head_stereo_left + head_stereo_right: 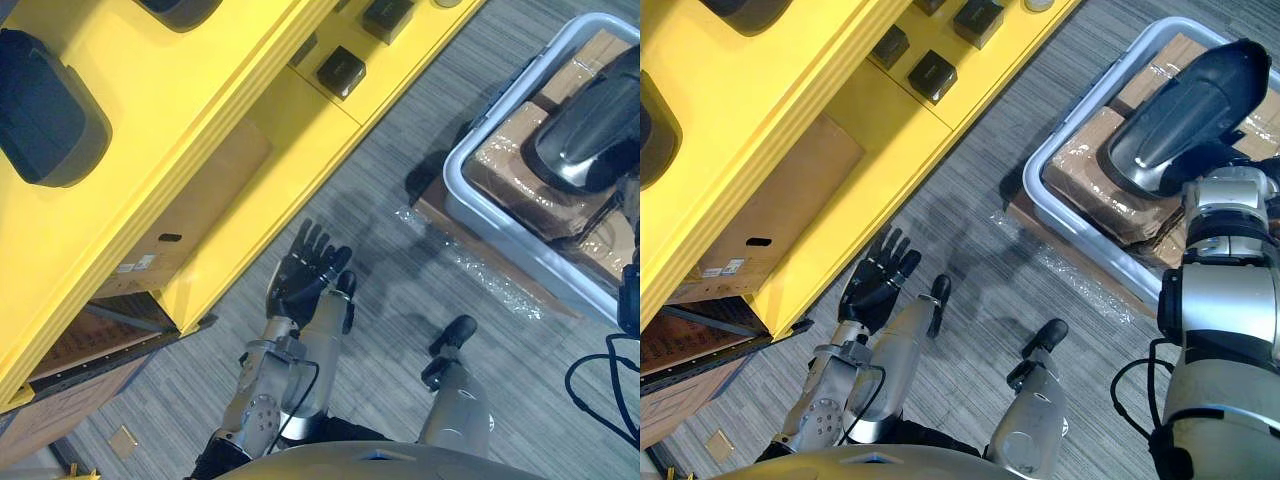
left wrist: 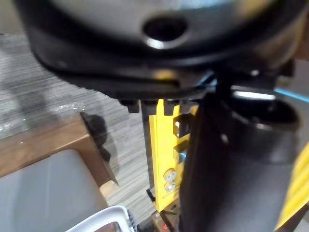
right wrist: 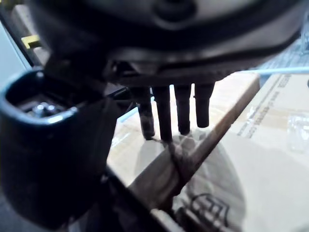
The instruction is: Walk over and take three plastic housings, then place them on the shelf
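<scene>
Plastic housing (image 1: 590, 120), dark grey, glossy. Left eye view: over the grey bin (image 1: 500, 235) at the robot's right, above wrapped cardboard boxes (image 1: 505, 150); long axis slants away and rightward. Yellow shelf (image 1: 250, 130) stands opposite, at the robot's left, with carpet floor (image 1: 400, 330) between. Shelved housings (image 1: 45, 110) of similar dark make and small black boxes (image 1: 341, 70) occupy its levels. Left robot hand (image 1: 300, 275): fingers spread, empty, beside the shelf's foot, well apart from the plastic housing.

Right eye view: the plastic housing sits at the end of the right arm and covers that hand; the right arm is plainly the nearer.

Left wrist view: shelf upright and bin corner past the thumb; nothing held.

Right wrist view: right robot hand (image 3: 159, 48), fingers (image 3: 183, 108) straight in a row, apart from the thumb, over the boxes, nothing clamped between them. Whether the housing rests on it cannot be told.

Judgement: the transfer would run leftward across the floor. The bin wall and the hanging left arm stand nearest that path.
</scene>
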